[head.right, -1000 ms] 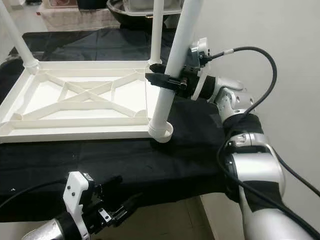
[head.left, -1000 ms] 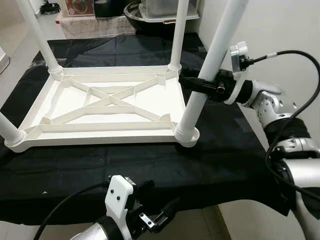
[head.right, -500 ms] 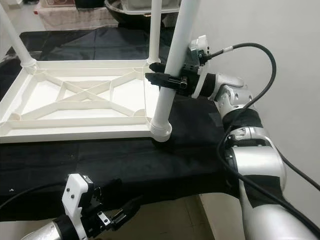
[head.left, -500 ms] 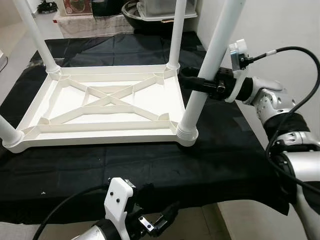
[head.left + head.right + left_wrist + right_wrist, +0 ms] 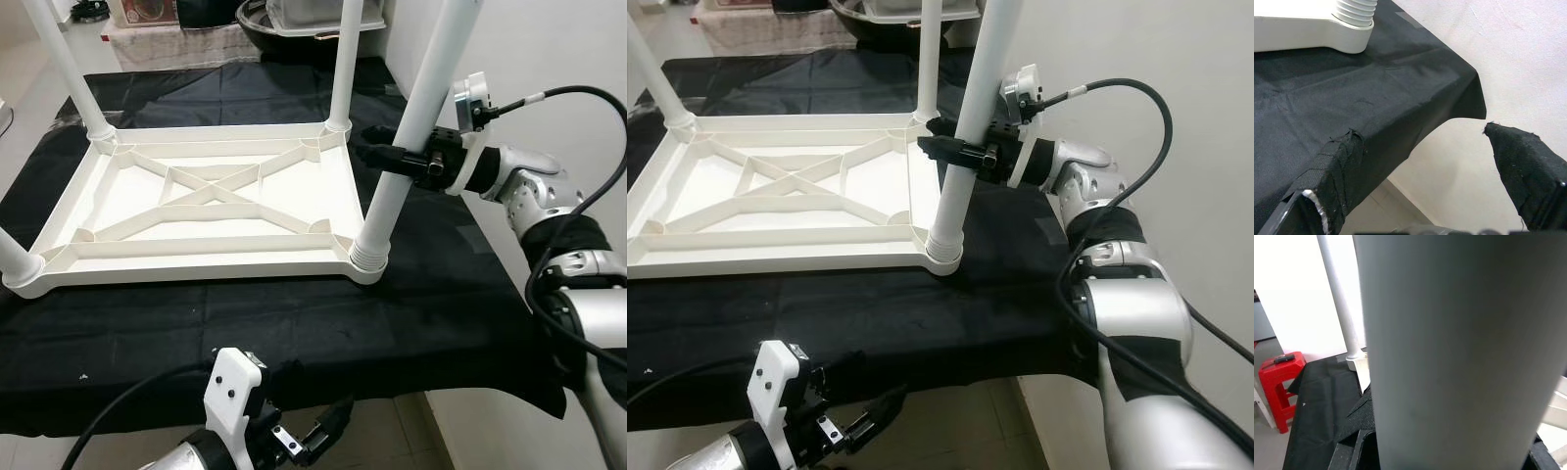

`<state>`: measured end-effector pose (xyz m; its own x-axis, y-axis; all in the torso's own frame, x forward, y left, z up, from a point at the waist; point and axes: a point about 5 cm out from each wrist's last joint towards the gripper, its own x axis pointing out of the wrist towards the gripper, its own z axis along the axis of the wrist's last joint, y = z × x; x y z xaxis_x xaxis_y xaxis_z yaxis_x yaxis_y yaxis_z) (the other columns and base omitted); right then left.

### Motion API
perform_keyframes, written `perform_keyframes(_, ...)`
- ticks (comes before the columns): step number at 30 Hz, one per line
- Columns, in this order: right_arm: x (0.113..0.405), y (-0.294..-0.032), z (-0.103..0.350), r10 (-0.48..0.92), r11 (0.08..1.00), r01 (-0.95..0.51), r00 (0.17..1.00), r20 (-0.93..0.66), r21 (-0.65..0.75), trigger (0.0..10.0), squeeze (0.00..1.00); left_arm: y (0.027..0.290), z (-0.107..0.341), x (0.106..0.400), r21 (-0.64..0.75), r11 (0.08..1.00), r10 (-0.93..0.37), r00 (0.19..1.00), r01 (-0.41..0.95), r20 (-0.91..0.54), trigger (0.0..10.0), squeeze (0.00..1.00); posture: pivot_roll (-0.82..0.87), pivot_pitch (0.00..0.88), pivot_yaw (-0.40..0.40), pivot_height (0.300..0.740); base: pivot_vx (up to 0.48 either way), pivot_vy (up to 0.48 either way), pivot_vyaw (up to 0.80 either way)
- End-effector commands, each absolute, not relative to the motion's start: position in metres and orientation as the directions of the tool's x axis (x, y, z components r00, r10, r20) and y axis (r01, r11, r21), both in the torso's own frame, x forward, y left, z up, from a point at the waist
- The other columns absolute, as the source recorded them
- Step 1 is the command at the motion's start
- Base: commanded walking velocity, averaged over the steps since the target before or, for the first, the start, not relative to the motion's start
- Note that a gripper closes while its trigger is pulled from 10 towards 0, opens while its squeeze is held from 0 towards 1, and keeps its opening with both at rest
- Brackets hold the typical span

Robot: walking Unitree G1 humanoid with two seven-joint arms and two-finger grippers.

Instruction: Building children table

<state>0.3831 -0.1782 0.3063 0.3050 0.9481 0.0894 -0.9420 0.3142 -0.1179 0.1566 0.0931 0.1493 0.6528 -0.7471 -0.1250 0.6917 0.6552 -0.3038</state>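
White plastic tabletop [image 5: 196, 211] upside down on black cloth, ribbed underside up; white legs [image 5: 411, 117] upright in corners.

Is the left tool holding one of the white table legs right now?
No, the left tool hangs open below the edge of the black cloth, while the right tool is at the near right leg.

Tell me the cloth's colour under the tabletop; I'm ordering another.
Black cloth, clearest in the left eye view.
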Motion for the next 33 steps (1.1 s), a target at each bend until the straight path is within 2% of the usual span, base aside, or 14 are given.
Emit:
perform_keyframes(1, 0.381, -0.179, 0.283, 0.964, 0.264, -0.964, 0.264, 0.019, -0.036, 10.0, 0.0, 0.093, 0.147, 0.154, -0.308, 0.654, -0.75, 0.644, 0.691, -0.148, 10.0, 0.0, 0.13, 0.245, -0.024, 0.74, 0.0, 0.0, 0.0)
perform_keyframes(2, 0.381, -0.179, 0.283, 0.964, 0.264, -0.964, 0.264, 0.019, -0.036, 10.0, 0.0, 0.093, 0.147, 0.154, -0.308, 0.654, -0.75, 0.644, 0.691, -0.148, 10.0, 0.0, 0.13, 0.245, -0.024, 0.74, 0.0, 0.0, 0.0)
perform_keyframes(5, 0.377, -0.171, 0.279, 0.988, 0.156, -0.988, 0.155, 0.021, -0.001, 10.0, 0.0, 0.093, 0.147, 0.154, -0.308, 0.653, -0.751, 0.643, 0.691, -0.149, 10.0, 0.0, 0.13, 0.247, -0.023, 0.74, 0.0, 0.0, 0.0)
perform_keyframes(10, 0.376, -0.162, 0.274, 0.993, 0.116, -0.993, 0.116, -0.007, -0.003, 10.0, 0.0, 0.093, 0.148, 0.154, -0.307, 0.653, -0.752, 0.642, 0.692, -0.15, 10.0, 0.0, 0.14, 0.248, -0.027, 0.74, 0.0, 0.0, 0.0)
perform_keyframes(12, 0.375, -0.151, 0.265, 0.994, 0.071, -0.997, 0.073, -0.076, -0.02, 10.0, 0.0, 0.093, 0.148, 0.155, -0.303, 0.656, -0.75, 0.644, 0.691, -0.152, 10.0, 0.0, 0.14, 0.249, -0.028, 0.74, 0.0, 0.0, 0.0)
perform_keyframes(16, 0.375, -0.148, 0.262, 0.994, 0.06, -0.998, 0.062, -0.093, -0.024, 10.0, 0.0, 0.093, 0.148, 0.155, -0.302, 0.656, -0.749, 0.645, 0.691, -0.152, 10.0, 0.0, 0.14, 0.249, -0.028, 0.74, 0.0, 0.0, 0.0)
perform_keyframes(19, 0.373, -0.133, 0.25, 0.984, -0.002, -1.0, 0.002, -0.178, -0.021, 10.0, 0.0, 0.093, 0.148, 0.155, -0.303, 0.654, -0.752, 0.642, 0.694, -0.151, 10.0, 0.0, 0.14, 0.25, -0.028, 0.74, 0.0, 0.0, 0.0)
perform_keyframes(23, 0.371, -0.126, 0.247, 0.977, -0.042, -0.999, -0.034, -0.209, -0.033, 10.0, 0.0, 0.093, 0.148, 0.155, -0.302, 0.654, -0.751, 0.642, 0.694, -0.151, 10.0, 0.0, 0.14, 0.25, -0.03, 0.74, 0.0, 0.0, 0.0)
perform_keyframes(30, 0.37, -0.122, 0.246, 0.973, -0.059, -0.997, -0.047, -0.224, -0.047, 10.0, 0.0, 0.093, 0.148, 0.155, -0.302, 0.654, -0.751, 0.643, 0.693, -0.151, 10.0, 0.0, 0.14, 0.252, -0.029, 0.74, 0.0, 0.0, 0.0)
perform_keyframes(33, 0.376, -0.12, 0.245, 0.98, 0.049, -0.997, 0.06, -0.189, -0.06, 10.0, 0.0, 0.092, 0.148, 0.156, -0.302, 0.654, -0.751, 0.643, 0.694, -0.149, 10.0, 0.0, 0.14, 0.251, -0.031, 0.74, 0.0, 0.0, 0.0)
